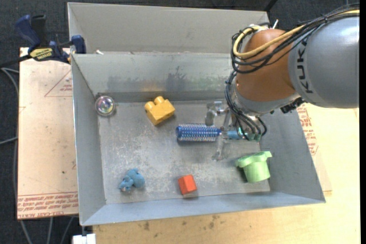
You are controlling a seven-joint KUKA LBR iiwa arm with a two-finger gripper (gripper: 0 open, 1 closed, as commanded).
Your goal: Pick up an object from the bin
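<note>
The hand (218, 132), fingers spread, seems to straddle the blue brush (196, 134).

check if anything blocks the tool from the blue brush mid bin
Nothing visible does. The tool has a finger either side of the blue brush, at its right end; the green cup and yellow block lie apart.

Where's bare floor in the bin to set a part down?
Widest bare patch: left-centre bin floor, bordered by the shiny ball, yellow block, blue brush, red block and blue toy. A smaller gap lies between the red block and green cup. Crowded on the right: the gripper stands over the brush's end, with the cup close by.
</note>
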